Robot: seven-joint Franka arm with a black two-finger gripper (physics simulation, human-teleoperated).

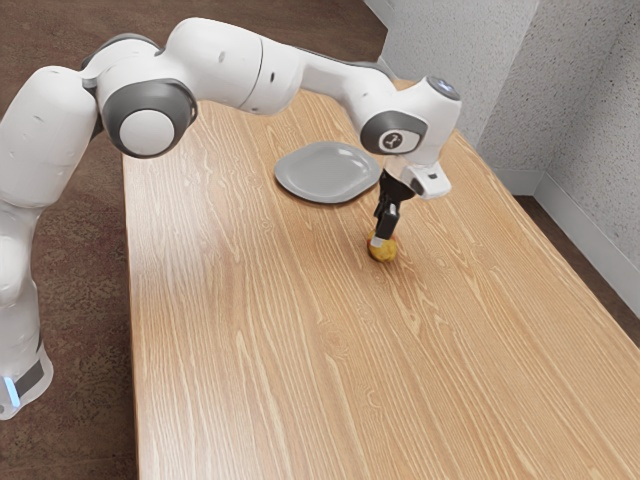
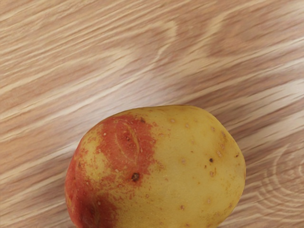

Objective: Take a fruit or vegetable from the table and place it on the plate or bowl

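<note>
1 yellow rounded fruit with a red blush [image 1: 383, 251] is seen on the light wooden counter [image 1: 300, 350], near the middle of its width and toward the far half. The black 2-finger hand [image 1: 384, 238] is lowered straight onto the fruit from above, with its tips at the fruit's top. Whether the hand is spread or pinching the fruit cannot be told from the exterior view. The hand is carried by 1 white jointed robot arm [image 1: 300, 75], which enters from the exterior view's left and is bent down at the wrist.

1 flat grey round plate [image 1: 327, 171] is set on the counter beyond the fruit, toward the exterior view's left, near it but apart from it. Nothing is seen lying on the plate.

In the wrist view the fruit [image 2: 156, 171] is shown close under the hand, with a red patch on 1 side, small dark specks scattered over its yellow skin, and wood grain of the counter [image 2: 95, 57] around it.
</note>
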